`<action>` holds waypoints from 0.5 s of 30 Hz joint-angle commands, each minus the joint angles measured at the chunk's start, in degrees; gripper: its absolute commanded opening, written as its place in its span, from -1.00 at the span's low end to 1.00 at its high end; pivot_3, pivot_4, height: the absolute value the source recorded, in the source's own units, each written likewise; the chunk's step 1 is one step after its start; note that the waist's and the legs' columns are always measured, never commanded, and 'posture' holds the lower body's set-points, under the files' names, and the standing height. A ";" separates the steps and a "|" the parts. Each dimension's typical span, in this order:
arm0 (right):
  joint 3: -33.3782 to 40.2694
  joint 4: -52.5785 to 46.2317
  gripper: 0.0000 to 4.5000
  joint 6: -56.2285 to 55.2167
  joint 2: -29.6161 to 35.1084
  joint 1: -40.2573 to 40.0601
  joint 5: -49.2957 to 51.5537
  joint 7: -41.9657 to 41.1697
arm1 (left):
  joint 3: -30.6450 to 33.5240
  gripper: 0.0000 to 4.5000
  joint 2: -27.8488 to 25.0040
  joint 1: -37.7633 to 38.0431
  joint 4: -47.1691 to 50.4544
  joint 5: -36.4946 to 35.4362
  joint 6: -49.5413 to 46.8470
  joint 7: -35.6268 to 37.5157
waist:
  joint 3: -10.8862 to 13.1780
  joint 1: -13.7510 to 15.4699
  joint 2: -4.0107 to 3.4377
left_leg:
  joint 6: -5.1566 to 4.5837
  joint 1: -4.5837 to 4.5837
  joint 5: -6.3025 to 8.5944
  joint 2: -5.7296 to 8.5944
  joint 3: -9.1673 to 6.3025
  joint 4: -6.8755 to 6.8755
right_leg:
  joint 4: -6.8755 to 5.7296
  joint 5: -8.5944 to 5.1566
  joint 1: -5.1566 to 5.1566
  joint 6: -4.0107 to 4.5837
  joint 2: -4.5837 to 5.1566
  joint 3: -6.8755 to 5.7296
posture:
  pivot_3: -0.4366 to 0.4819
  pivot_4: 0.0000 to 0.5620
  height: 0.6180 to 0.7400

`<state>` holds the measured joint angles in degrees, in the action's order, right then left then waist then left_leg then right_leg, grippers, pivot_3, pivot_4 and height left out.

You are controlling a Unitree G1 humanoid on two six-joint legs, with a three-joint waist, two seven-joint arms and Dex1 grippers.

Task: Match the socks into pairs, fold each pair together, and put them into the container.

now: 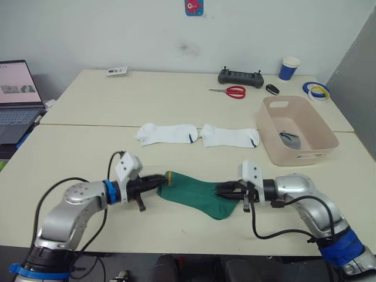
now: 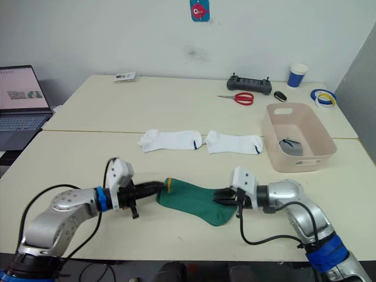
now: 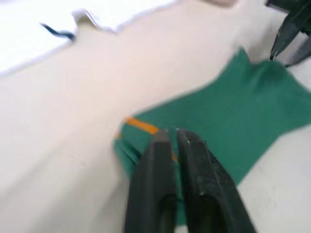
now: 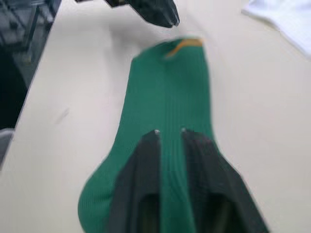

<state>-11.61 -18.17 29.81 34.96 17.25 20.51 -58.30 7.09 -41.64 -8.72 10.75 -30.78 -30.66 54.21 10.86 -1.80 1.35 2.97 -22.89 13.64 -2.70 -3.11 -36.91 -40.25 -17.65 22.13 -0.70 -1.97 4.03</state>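
A dark green sock with a yellow mark at its cuff lies flat near the table's front edge. My left gripper is shut just above the cuff end, where layered edges show. My right gripper is slightly open above the sock's other end, with green cloth beneath its fingers. Two white socks lie side by side farther back, mid-table. The pale pink container stands to the right, and grey sock fabric lies in it.
Red-handled scissors, a black controller, a small black object, a blue paper cup and tape rolls sit at the back right. A laptop stands at the far left. A white card lies at the back.
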 commanded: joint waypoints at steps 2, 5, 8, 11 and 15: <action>6.97 -3.22 0.07 5.84 2.31 -4.00 4.77 2.59 | 3.70 -0.17 -1.68 -0.25 -1.39 -0.71 -1.76 -1.30 | 0.00 -0.04 0.00 | 0.00 0.01 0.00 0.00 0.03 0.02 | 0.10 0.00 -0.02 0.00 0.00 0.01 | -0.05 -0.47 1.00; 7.93 -3.57 0.54 7.88 2.62 -6.39 4.19 5.64 | 2.92 0.26 -0.32 0.98 -0.65 -1.42 -3.31 -2.21 | 0.00 -0.06 0.00 | 0.00 -0.02 0.00 0.00 0.06 0.06 | 0.20 0.00 -0.03 0.00 0.01 0.03 | -0.05 -0.47 1.00; 6.99 -4.13 0.70 11.58 1.50 -7.77 4.70 8.62 | 1.18 0.69 2.49 1.92 -0.64 -0.50 -3.97 -4.71 | 0.00 -0.13 0.00 | 0.00 -0.01 0.00 -0.01 0.09 0.06 | 0.21 0.01 -0.02 -0.01 0.04 0.07 | -0.05 -0.47 1.00; 5.16 -3.56 0.70 11.20 1.73 -9.43 3.00 9.45 | -1.57 0.97 3.59 2.74 -0.99 1.99 -4.26 -6.10 | 0.00 -0.09 0.00 | 0.00 -0.01 0.00 -0.01 0.06 0.05 | 0.20 0.01 -0.02 -0.01 0.03 0.07 | -0.05 -0.47 1.00; 3.87 -2.61 0.70 10.07 2.00 -10.36 1.83 9.61 | -3.27 0.89 3.89 3.48 -0.58 2.82 -4.84 -6.77 | -0.01 -0.11 0.00 | 0.00 0.00 0.00 -0.01 0.09 0.06 | 0.22 0.01 -0.03 -0.02 0.02 0.07 | -0.05 -0.47 1.00</action>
<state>-7.26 -20.07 40.47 36.62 7.21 22.61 -48.63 4.63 -37.75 -5.53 8.88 -28.42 -35.05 47.76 10.86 -1.90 1.34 2.97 -22.88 13.64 -2.70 -3.03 -36.86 -40.03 -17.64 22.10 -0.72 -1.95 4.10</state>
